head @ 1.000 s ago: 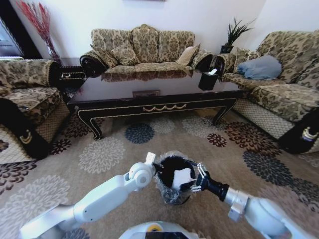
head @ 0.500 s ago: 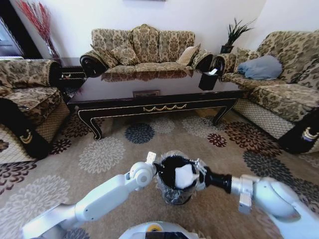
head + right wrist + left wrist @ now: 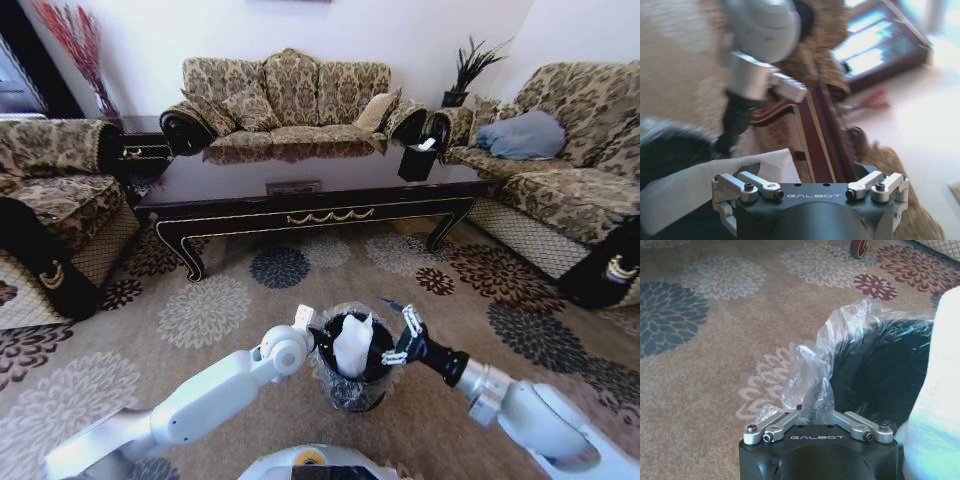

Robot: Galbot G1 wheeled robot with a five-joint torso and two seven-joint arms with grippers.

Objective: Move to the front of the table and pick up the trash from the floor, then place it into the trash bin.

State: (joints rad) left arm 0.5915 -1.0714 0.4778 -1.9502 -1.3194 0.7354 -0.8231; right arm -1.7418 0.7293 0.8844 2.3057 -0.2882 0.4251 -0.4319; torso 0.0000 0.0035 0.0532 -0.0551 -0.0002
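The right gripper (image 3: 398, 336) hovers at the trash bin's (image 3: 349, 390) rim with its fingers spread, apparently just clear of the crumpled white paper (image 3: 354, 346) standing inside. The left gripper (image 3: 318, 339) pinches the clear plastic bag (image 3: 812, 377) at the opposite rim. The bin stands on the floor (image 3: 220, 320), before the table (image 3: 300, 200).

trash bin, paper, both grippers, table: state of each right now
trash bin: upright on the floor, liner over its rim.
white paper: standing in the bin's mouth, free of both grippers.
left gripper: shut on the bin's liner at the rim.
right gripper: open, beside the bin's rim.
table: standing beyond the bin, tissue box on it.
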